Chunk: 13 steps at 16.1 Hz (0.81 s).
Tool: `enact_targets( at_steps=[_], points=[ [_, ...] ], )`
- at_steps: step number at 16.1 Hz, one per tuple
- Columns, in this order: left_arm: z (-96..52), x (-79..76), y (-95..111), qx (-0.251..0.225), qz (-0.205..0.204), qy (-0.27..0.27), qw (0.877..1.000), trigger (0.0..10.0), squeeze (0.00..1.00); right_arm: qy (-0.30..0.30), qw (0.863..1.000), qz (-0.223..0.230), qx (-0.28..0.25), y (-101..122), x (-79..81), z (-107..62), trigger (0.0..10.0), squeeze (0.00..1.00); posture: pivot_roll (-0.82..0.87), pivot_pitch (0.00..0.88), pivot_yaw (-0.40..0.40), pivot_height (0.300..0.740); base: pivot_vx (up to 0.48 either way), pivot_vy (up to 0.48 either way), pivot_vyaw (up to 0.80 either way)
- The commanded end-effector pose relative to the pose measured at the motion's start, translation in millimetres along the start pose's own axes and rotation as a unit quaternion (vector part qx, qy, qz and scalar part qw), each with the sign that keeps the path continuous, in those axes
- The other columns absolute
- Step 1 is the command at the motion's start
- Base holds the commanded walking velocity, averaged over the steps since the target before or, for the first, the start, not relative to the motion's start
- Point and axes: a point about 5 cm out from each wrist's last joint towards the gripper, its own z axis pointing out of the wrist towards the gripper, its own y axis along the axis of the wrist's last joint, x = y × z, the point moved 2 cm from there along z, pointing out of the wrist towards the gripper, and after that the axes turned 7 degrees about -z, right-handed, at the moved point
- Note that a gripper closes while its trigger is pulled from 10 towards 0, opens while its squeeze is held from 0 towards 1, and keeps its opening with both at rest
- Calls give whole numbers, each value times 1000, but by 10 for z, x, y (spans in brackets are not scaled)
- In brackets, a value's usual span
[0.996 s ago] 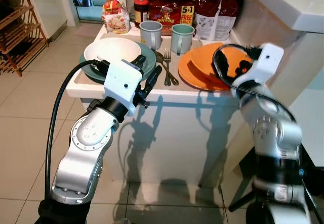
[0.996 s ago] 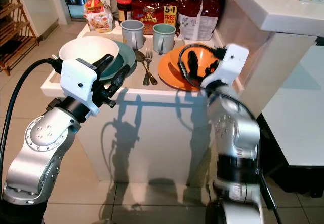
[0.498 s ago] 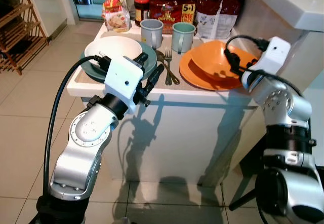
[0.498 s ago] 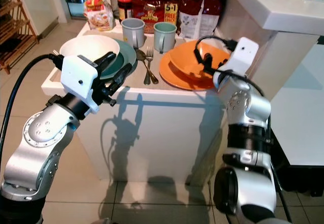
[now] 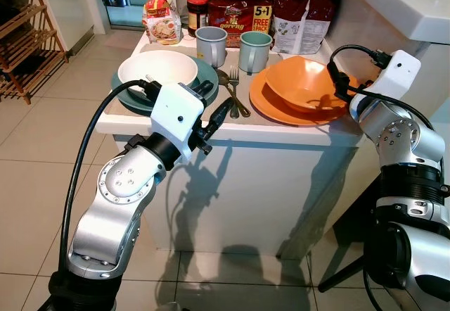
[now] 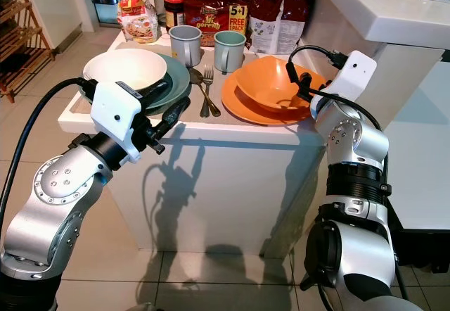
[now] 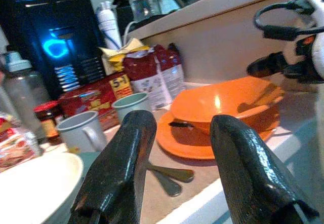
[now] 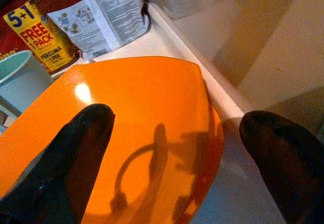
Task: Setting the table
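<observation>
orange plastic bowl [image 5: 304,84] sits in the orange plate [image 5: 271,105] on the white counter [image 5: 281,129]; the right gripper [image 8: 177,148], fingers spread wide, straddles its rim to grasp. left gripper [image 7: 177,148] waits open nearby.

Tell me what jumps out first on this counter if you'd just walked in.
The glossy orange bowl sitting on a matching orange plate at the counter's right end, with the right end effector open just beside its rim. Opposite it, a white bowl rests on a grey-green plate, the left end effector open near it.
</observation>
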Motion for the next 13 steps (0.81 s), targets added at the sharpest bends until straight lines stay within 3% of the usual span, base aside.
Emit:
enact_targets(
  at_steps=[1,3,4,8,9,10,13],
  points=[
    [0,-92,22,0,-14,-27,1000,10000,0,-9,1000,-5,9,1,-31,17,10000,0,6,0,-48,740,0,0,0],
    [-28,-223,-10,17,-47,-73,996,10000,0,-8,999,3,44,-148,-29,44,10000,0,7,0,-49,740,0,0,0],
    [-43,-260,-29,24,-44,-86,995,10000,0,-1,998,6,56,-204,-6,50,10000,0,8,0,-49,740,0,0,0],
    [-46,-255,-31,28,-42,-86,995,10000,0,10,996,38,75,-284,26,62,10000,0,10,0,-51,740,0,0,0],
    [-49,-254,-27,30,-41,-86,995,10000,0,15,996,42,73,-272,39,63,2471,0,10,0,-52,740,0,0,0],
    [-51,-255,-25,31,-41,-87,995,10000,0,17,996,42,72,-259,45,63,0,0,9,0,-52,740,0,0,0],
    [-51,-268,-33,34,-39,-90,995,10000,0,21,996,44,77,-267,49,64,0,0,8,0,-52,740,0,0,0]
  ],
)
